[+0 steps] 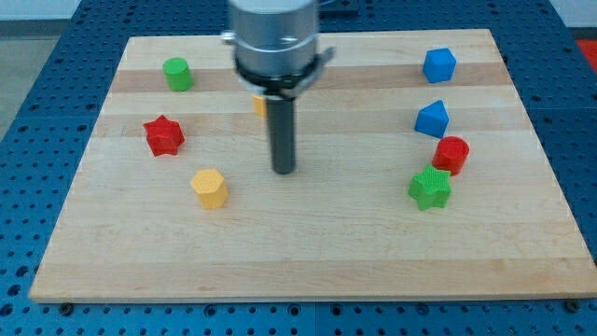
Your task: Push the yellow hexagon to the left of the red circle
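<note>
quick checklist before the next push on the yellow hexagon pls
1. Yellow hexagon in view and free of neighbours: ok.
2. Red circle located, at the view's right: ok; it touches or nearly touches the green star.
3. My tip on the hexagon's far side from the target: not ok; it stands to the hexagon's right, apart from it.
4. Path between hexagon and red circle free of blocks: not ok; the green star stands in it.
5. Red star clear of a move round the hexagon's left: ok, it lies up-left of it.
6. Orange-yellow block behind the rod, shape: cannot tell.
</note>
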Controlling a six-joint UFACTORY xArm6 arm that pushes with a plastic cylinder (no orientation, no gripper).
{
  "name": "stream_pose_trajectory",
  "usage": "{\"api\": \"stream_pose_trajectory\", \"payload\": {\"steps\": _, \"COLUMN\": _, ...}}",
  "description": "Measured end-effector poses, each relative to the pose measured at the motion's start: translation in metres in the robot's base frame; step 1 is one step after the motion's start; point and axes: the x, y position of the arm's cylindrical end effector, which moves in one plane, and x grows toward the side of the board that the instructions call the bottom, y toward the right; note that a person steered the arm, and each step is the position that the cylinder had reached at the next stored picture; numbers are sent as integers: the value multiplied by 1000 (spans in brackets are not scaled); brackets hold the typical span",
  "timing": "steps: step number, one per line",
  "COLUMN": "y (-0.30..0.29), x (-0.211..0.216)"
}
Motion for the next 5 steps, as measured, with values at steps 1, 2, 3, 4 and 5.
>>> {"api": "stream_pose_trajectory", "payload": {"steps": 1, "y": -48, "x": 0}}
{"api": "stream_pose_trajectory", "payload": {"steps": 2, "y": -89, "x": 2}}
{"api": "stream_pose_trajectory", "payload": {"steps": 3, "y": -126, "x": 10}}
{"api": "stream_pose_trajectory", "payload": {"steps": 4, "y": -136, "x": 55}}
{"api": "stream_pose_trajectory", "payload": {"steps": 5, "y": -136, "x": 64}}
